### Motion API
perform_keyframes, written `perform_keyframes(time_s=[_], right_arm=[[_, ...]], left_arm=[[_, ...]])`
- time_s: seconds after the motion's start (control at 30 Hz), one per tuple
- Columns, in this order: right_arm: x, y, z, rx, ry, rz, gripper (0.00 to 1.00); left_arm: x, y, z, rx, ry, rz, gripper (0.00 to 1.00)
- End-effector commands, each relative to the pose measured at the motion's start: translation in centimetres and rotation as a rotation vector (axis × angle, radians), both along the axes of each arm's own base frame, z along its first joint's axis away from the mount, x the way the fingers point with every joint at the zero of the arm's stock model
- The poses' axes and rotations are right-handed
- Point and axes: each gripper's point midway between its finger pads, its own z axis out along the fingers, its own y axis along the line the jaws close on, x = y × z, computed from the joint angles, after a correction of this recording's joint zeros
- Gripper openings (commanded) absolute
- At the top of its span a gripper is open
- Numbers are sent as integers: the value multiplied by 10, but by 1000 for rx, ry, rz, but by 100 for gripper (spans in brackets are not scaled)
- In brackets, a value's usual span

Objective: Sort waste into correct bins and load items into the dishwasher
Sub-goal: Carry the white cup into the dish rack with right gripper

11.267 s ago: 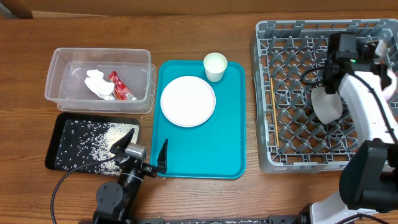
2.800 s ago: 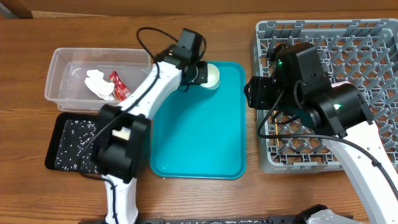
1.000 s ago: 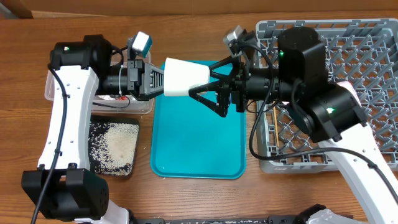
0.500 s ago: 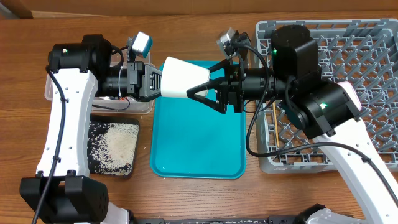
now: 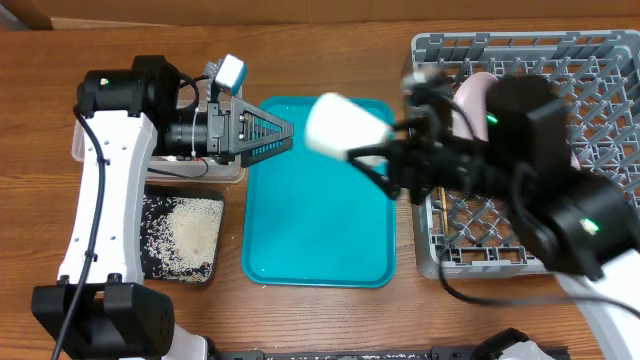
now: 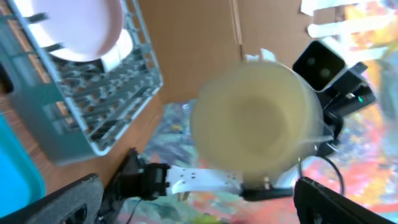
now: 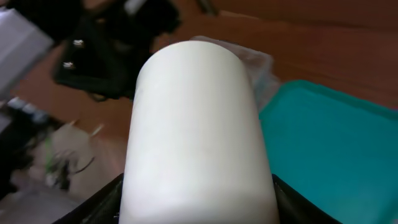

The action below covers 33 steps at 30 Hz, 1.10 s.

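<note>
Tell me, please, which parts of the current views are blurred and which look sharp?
Overhead: the cup and right arm are smeared, while the left arm and teal tray look crisp. Left wrist: the cup is soft and hazy, and the dish rack is somewhat clearer. Right wrist: the cup is close and fairly distinct, with a blurred background.

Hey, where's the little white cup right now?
In the overhead view, the cup is in the air above the teal tray's upper right part, gripped by the right pincer, between the open left pincer and the grey dish rack.
</note>
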Motion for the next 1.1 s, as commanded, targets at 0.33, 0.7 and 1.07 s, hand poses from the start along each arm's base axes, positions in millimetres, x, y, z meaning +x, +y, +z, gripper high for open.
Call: perform_keyframes(time_s=[0.33, 0.7, 1.07], right_arm=[[-22, -154, -142, -473, 537, -776, 49], [4, -178, -220, -544, 718, -867, 49], [12, -171, -205, -481, 725, -835, 91]], left_arm=[[-20, 32, -32, 394, -52, 48, 80], [-61, 137, -9, 1044, -97, 697, 88], [-106, 159, 37, 1056, -280, 952, 100]])
